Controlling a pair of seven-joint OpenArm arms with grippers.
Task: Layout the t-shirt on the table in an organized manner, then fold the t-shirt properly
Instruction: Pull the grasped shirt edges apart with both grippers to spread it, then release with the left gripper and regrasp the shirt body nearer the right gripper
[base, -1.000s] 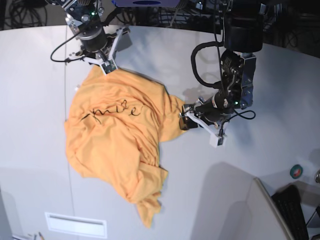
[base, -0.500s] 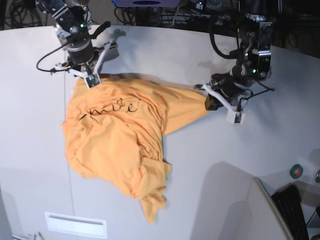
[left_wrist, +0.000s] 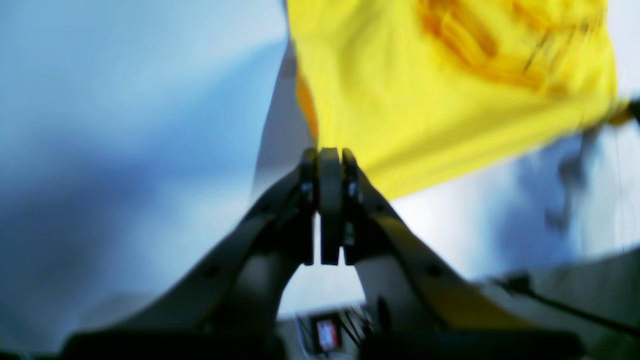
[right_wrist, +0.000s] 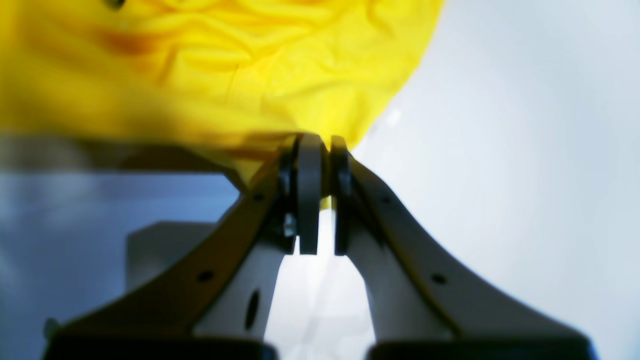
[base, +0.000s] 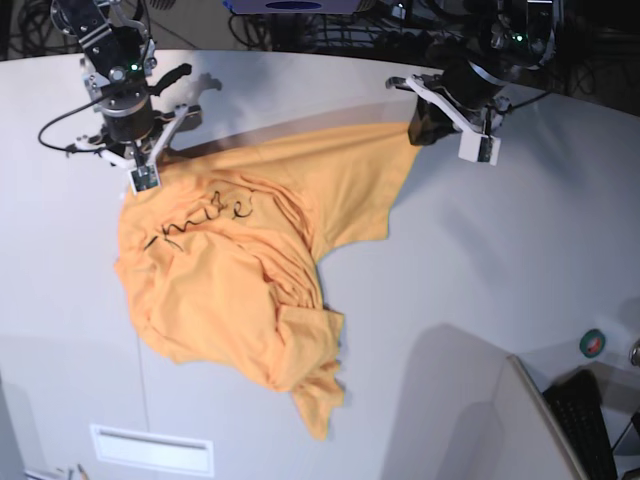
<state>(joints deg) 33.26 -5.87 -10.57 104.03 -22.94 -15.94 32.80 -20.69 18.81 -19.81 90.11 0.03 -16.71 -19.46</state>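
The t-shirt (base: 240, 270) lies on the counter (base: 520, 260), partly spread and partly bunched. Its upper edge is stretched in a near-straight line between the two pincers. The black lettering (base: 200, 218) faces up, near the end of that edge held by the right pincer. Below the lettering the cloth gathers into folds and narrows to a crumpled tip pointing toward the near edge of the counter.

Right pincer (base: 143, 178): pressed together on one corner of the t-shirt's upper edge. In the right wrist view the two fingers (right_wrist: 310, 190) stand nearly touching, with a strip of yellow cloth (right_wrist: 225, 75) caught between them.

Left pincer (base: 428, 125): pressed together on the opposite corner of the t-shirt's upper edge, toward the far edge of the counter. In the left wrist view the fingers (left_wrist: 327, 200) stand against each other and the cloth (left_wrist: 440, 90) fans out from their tips; this view is blurred.

A slim dark seam (base: 133, 300) runs across the counter and passes under the t-shirt on the side of the right pincer.
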